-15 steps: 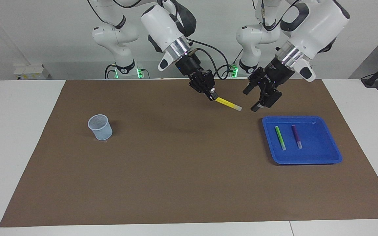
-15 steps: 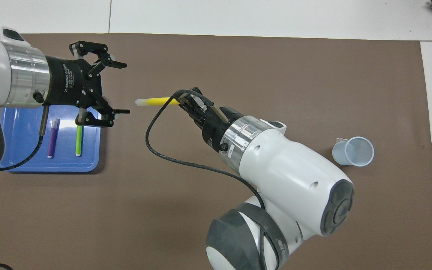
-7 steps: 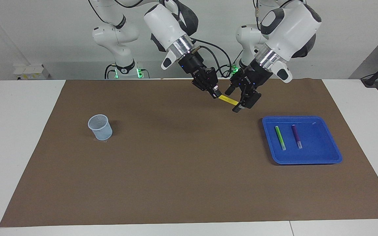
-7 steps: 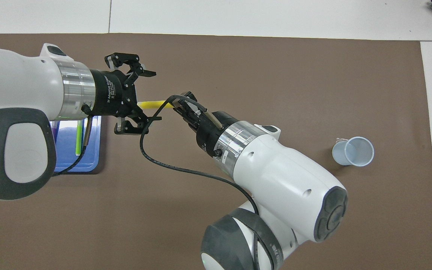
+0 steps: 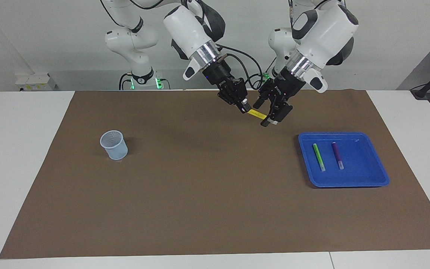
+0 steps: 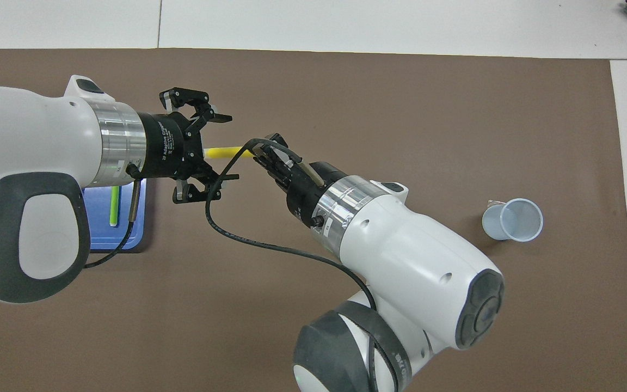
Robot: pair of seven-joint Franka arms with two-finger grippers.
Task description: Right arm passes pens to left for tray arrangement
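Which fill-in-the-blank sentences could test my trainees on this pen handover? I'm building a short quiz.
1. The right gripper is shut on the ___ pen.
2. Two pens lie in the blue ___.
3. The open left gripper has its fingers around the yellow pen's ___ end.

Missing words: yellow; tray; free

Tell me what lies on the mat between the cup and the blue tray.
Nothing: in the facing view, the brown mat is bare between the cup and the tray.
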